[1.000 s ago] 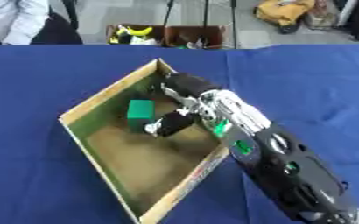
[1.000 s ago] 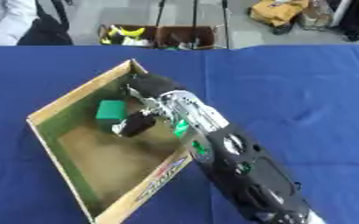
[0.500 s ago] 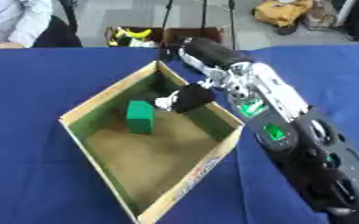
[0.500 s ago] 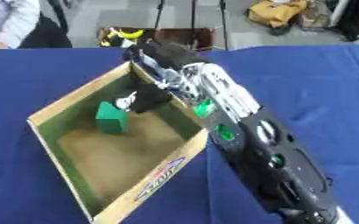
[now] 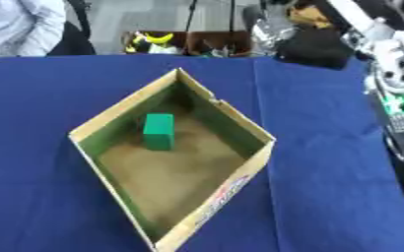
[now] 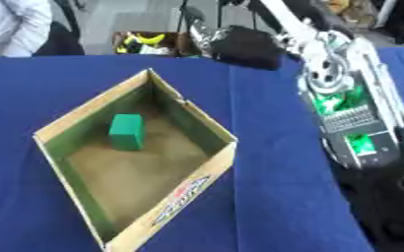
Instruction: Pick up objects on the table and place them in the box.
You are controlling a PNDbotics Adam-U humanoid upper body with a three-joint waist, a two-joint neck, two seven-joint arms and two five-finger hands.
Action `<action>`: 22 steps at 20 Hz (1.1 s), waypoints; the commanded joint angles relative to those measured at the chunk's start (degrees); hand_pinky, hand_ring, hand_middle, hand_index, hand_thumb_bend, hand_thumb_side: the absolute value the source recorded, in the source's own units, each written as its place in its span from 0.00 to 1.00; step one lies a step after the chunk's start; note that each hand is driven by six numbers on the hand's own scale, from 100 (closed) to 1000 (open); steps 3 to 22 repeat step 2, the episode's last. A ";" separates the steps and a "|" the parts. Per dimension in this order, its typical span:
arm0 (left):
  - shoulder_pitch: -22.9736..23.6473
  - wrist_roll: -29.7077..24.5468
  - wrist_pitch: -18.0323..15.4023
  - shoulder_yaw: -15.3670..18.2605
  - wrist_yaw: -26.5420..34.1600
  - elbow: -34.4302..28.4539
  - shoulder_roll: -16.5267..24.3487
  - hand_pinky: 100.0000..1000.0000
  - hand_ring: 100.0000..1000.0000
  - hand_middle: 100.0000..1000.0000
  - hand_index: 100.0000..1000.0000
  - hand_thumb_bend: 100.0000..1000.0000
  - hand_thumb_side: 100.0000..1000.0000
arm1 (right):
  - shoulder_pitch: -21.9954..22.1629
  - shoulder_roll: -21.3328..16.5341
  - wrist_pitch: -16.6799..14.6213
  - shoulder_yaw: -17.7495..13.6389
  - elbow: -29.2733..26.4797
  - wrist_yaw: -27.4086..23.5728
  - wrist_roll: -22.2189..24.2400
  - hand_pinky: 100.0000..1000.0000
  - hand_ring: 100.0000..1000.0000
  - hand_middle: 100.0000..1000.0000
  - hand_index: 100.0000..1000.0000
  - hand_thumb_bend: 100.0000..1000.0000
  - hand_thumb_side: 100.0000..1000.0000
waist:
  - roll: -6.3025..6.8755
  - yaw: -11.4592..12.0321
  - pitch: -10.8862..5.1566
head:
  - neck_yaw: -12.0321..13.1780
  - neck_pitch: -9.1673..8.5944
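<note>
An open cardboard box (image 5: pixel 228 196) with green inner walls and a brown floor lies cornerwise on the blue table (image 5: pixel 42 197). A green block (image 5: pixel 159 130) lies inside it near the far left wall, with nothing touching it. My right arm (image 6: pixel 348 113) comes in from the right and rises toward the far edge. Its hand (image 6: pixel 244 47) is a dark blur high above the table's far edge, well clear of the box, and nothing shows in it. My left hand is out of view.
Beyond the far edge stands a small brown bin (image 5: pixel 184 43) holding a yellow thing (image 5: pixel 153 40). The blue cloth runs bare round the box on the left, front and right.
My right hand was down in the box beside the green block; it has risen and drawn back to the far edge. The block stays in the box.
</note>
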 commanded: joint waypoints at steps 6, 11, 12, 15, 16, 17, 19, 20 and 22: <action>-0.03 -0.05 -0.15 0.81 -0.22 -1.14 0.59 0.20 0.44 0.55 0.78 0.10 0.90 | 2.15 -3.20 -0.56 -3.21 -3.28 -10.41 -8.48 0.78 0.75 0.62 0.79 0.00 0.59 | 0.24 -0.34 -1.38 | 1.30 0.00; -0.03 -0.05 -0.15 0.81 -0.22 -1.14 0.59 0.20 0.44 0.55 0.78 0.10 0.90 | 2.15 -3.20 -0.56 -3.21 -3.28 -10.41 -8.48 0.78 0.75 0.62 0.79 0.00 0.59 | 0.24 -0.34 -1.38 | 1.30 0.00; -0.03 -0.05 -0.15 0.81 -0.22 -1.14 0.59 0.20 0.44 0.55 0.78 0.10 0.90 | 2.15 -3.20 -0.56 -3.21 -3.28 -10.41 -8.48 0.78 0.75 0.62 0.79 0.00 0.59 | 0.24 -0.34 -1.38 | 1.30 0.00; -0.03 -0.05 -0.15 0.81 -0.22 -1.14 0.59 0.20 0.44 0.55 0.78 0.10 0.90 | 2.15 -3.20 -0.56 -3.21 -3.28 -10.41 -8.48 0.78 0.75 0.62 0.79 0.00 0.59 | 0.24 -0.34 -1.38 | 1.30 0.00; -0.03 -0.05 -0.15 0.81 -0.22 -1.14 0.59 0.20 0.44 0.55 0.78 0.10 0.90 | 2.15 -3.20 -0.56 -3.21 -3.28 -10.41 -8.48 0.78 0.75 0.62 0.79 0.00 0.59 | 0.24 -0.34 -1.38 | 1.30 0.00; -0.03 -0.05 -0.15 0.81 -0.22 -1.14 0.59 0.20 0.44 0.55 0.78 0.10 0.90 | 2.15 -3.20 -0.56 -3.21 -3.28 -10.41 -8.48 0.78 0.75 0.62 0.79 0.00 0.59 | 0.24 -0.34 -1.38 | 1.30 0.00; -0.03 -0.05 -0.15 0.81 -0.22 -1.14 0.59 0.20 0.44 0.55 0.78 0.10 0.90 | 2.15 -3.20 -0.56 -3.21 -3.28 -10.41 -8.48 0.78 0.75 0.62 0.79 0.00 0.59 | 0.24 -0.34 -1.38 | 1.30 0.00; -0.03 -0.05 -0.15 0.81 -0.22 -1.14 0.59 0.20 0.44 0.55 0.78 0.10 0.90 | 2.15 -3.20 -0.56 -3.21 -3.28 -10.41 -8.48 0.78 0.75 0.62 0.79 0.00 0.59 | 0.24 -0.34 -1.38 | 1.30 0.00; -0.03 -0.05 -0.15 0.81 -0.22 -1.14 0.59 0.20 0.44 0.55 0.78 0.10 0.90 | 2.15 -3.20 -0.56 -3.21 -3.28 -10.41 -8.48 0.78 0.75 0.62 0.79 0.00 0.59 | 0.24 -0.34 -1.38 | 1.30 0.00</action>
